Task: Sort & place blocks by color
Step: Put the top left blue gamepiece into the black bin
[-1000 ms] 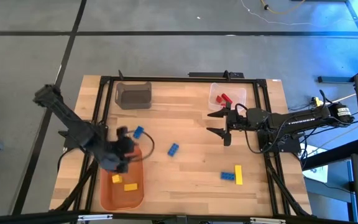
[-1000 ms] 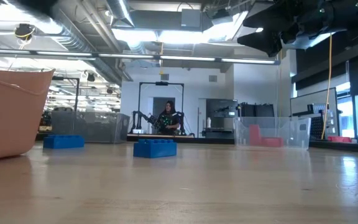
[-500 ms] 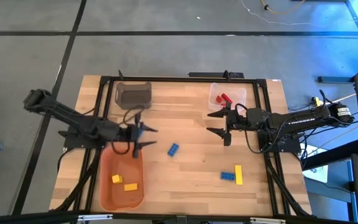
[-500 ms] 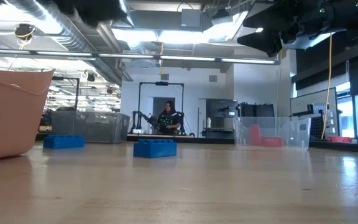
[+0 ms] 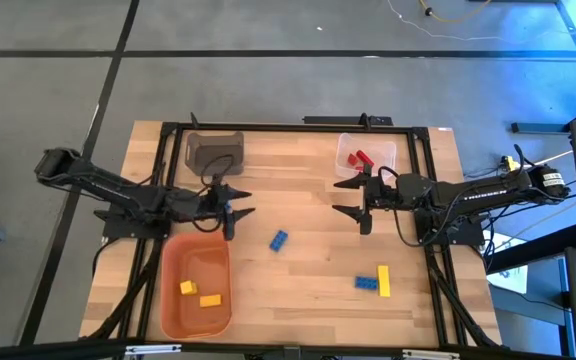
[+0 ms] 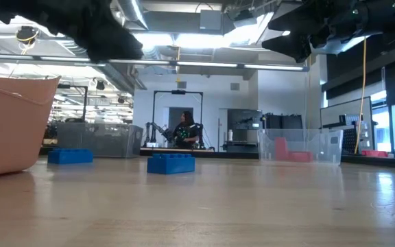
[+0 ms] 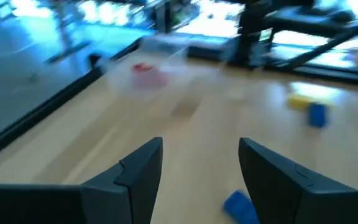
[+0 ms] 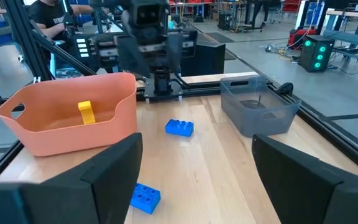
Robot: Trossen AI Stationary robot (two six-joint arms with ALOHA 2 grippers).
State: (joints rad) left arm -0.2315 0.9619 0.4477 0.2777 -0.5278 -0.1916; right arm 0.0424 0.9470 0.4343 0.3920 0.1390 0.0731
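The left gripper [image 5: 236, 210] hangs open and empty over the counter [image 5: 308, 270], between the orange bin [image 5: 173, 300] and the grey bin [image 5: 215, 153]. Two blue blocks lie nearby: one [image 8: 179, 127] beneath it, hidden from above, another [image 5: 279, 240] beside. The likely next move is descending on a blue block. The right gripper [image 5: 351, 197] waits open by the clear bin [image 5: 388, 150] (red pieces inside).

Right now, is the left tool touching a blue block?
Apart. The high view shows the open left tool short of the blue block, bare table between them.
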